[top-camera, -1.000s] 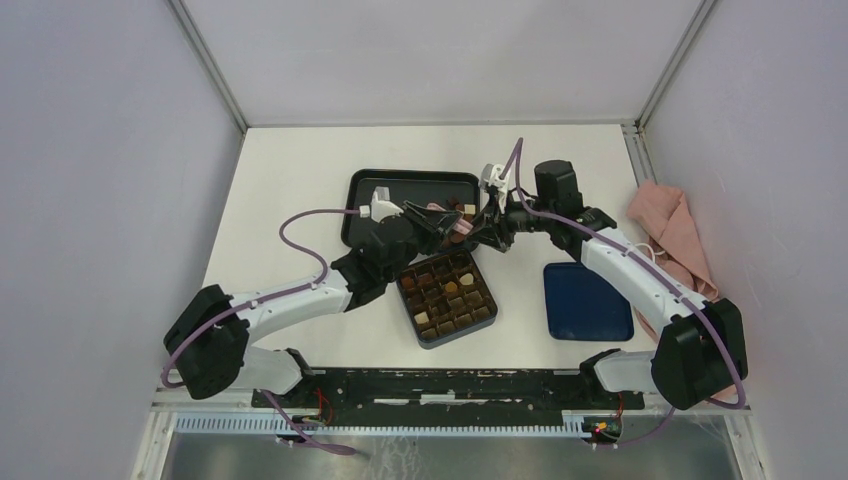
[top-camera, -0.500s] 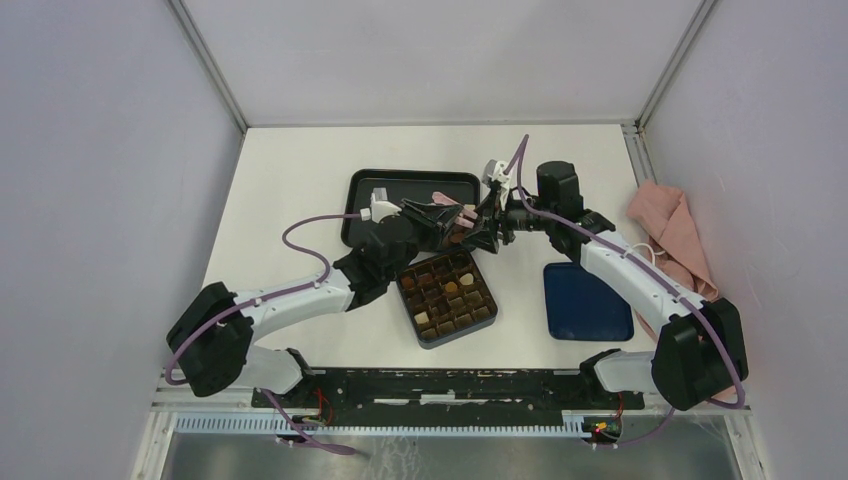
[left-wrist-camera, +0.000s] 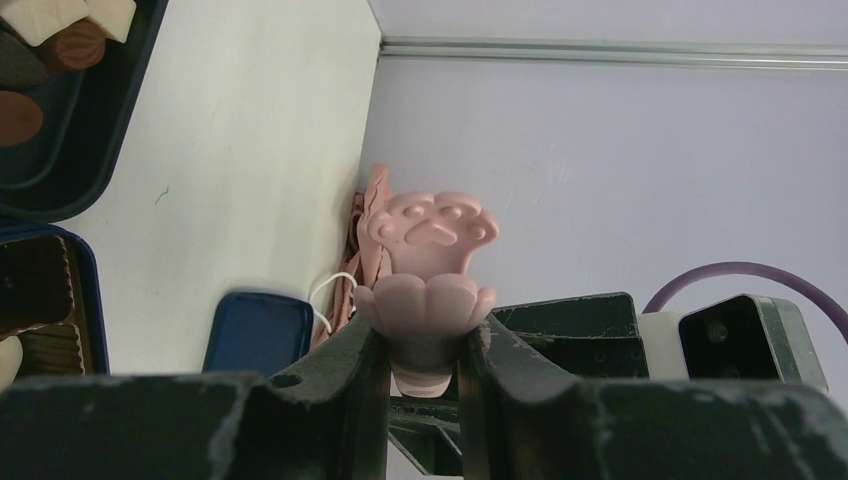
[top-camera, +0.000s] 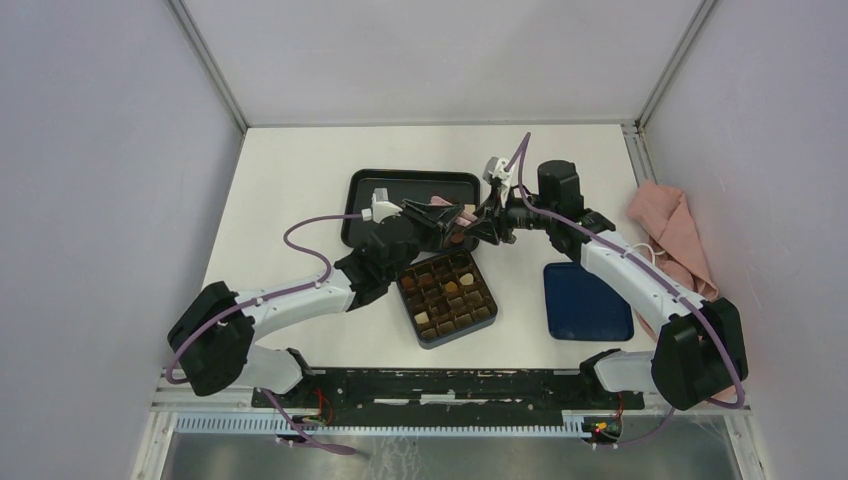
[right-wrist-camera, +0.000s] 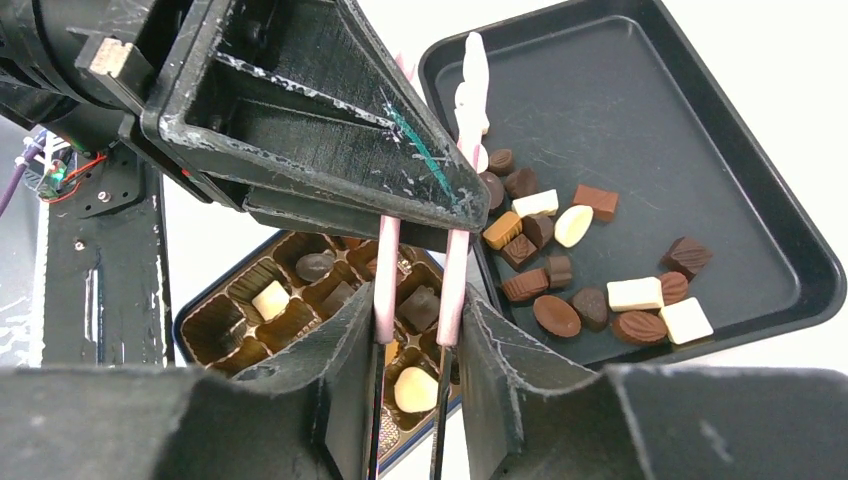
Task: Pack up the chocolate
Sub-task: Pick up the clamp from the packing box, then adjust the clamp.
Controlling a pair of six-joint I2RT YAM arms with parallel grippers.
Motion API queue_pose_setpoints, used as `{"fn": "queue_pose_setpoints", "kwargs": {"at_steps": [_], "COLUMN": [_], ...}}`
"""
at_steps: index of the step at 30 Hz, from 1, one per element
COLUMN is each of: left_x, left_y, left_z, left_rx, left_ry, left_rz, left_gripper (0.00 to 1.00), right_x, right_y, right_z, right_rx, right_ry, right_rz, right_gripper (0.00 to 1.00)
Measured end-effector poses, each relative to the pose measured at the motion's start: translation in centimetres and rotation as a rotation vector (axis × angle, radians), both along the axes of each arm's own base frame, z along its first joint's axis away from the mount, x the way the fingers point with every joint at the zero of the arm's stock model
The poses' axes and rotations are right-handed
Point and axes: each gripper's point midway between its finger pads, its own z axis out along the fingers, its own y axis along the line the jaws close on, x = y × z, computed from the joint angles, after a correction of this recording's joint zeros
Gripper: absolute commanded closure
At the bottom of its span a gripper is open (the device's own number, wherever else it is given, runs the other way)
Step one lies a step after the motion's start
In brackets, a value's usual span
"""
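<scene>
Chocolate [right-wrist-camera: 635,294] lies in tray [right-wrist-camera: 650,110] behind the box [top-camera: 464,330].

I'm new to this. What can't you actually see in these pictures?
- Top view: the left fingers and right fingers cover the tray's right side; chocolate in the box is too small to count.
- Right wrist view: the left fingers block the tweezers' middle and part of the box.
- Left wrist view: box and chocolate are cut off by the left edge.
</scene>
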Motion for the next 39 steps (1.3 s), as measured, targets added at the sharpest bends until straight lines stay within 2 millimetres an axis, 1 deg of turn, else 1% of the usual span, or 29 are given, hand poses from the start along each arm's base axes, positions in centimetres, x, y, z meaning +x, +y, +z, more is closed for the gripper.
{"fn": "queue_pose_setpoints", "kwargs": {"at_steps": [1,6,8,10,13,15,18,20,22,24,27,30,31,33,35,37,39], "left_x": [0.0,0.0,0.0,0.0,-0.3,-0.7,-1.5,-2.2,-2.9,-3.1,-2.8,-2.5,-2.4,-2.4,-2.4,-2.5,-2.6], "left_y": [0.0,0.0,0.0,0.0,0.4,1.1,3.1,4.8,7.0,8.8,11.6,14.2,14.9,16.5,17.7,18.9,19.6], "left_z": [0.0,0.2,0.4,0.6,0.7,0.9,1.6,2.2,2.5,3.2,5.2,5.9,5.7,4.5,2.9,0.8,-0.5], "left_rx": [0.0,-0.007,-0.019,-0.021,-0.01,0.03,0.129,0.222,0.372,0.524,0.774,0.995,1.059,1.207,1.332,1.461,1.539], "left_ry": [0.0,-0.002,-0.006,-0.006,-0.002,-0.008,-0.048,-0.087,-0.133,-0.175,-0.241,-0.278,-0.283,-0.281,-0.273,-0.259,-0.251], "left_rz": [0.0,0.0,0.002,0.002,0.003,0.005,0.019,0.031,0.038,0.037,0.042,0.06,0.065,0.056,0.037,0.005,-0.02], "left_gripper": [0.75,0.26,0.14,0.1,0.08,0.08,0.06,0.04,0.04,0.04,0.04,0.04,0.04,0.04,0.04,0.05,0.05], "right_x": [0.0,-0.2,-0.4,-0.5,-0.3,0.0,0.9,1.6,2.5,3.5,5.0,6.4,6.9,7.5,8.1,8.8,9.3], "right_y": [0.0,0.1,0.1,0.0,-0.4,-0.9,-2.2,-3.4,-4.3,-5.3,-6.2,-6.7,-6.9,-7.2,-7.5,-7.8,-7.9], "right_z": [0.0,-0.1,-0.2,-0.3,-0.6,-1.0,-1.8,-2.7,-3.5,-4.5,-6.3,-8.1,-8.8,-9.9,-10.5,-11.0,-11.2], "right_rx": [0.001,-0.002,-0.006,-0.011,-0.023,-0.039,-0.088,-0.149,-0.213,-0.283,-0.391,-0.473,-0.503,-0.55,-0.589,-0.624,-0.64], "right_ry": [0.0,0.0,0.004,0.003,0.001,0.0,-0.016,-0.033,-0.055,-0.074,-0.067,-0.039,-0.025,-0.001,0.017,0.029,0.035], "right_rz": [0.002,0.011,0.021,0.024,0.017,0.001,-0.041,-0.078,-0.109,-0.135,-0.146,-0.141,-0.137,-0.134,-0.133,-0.135,-0.136], "right_gripper": [0.64,0.64,0.64,0.64,0.64,0.64,0.63,0.63,0.62,0.62,0.62,0.61,0.61,0.61,0.61,0.61,0.6]}}
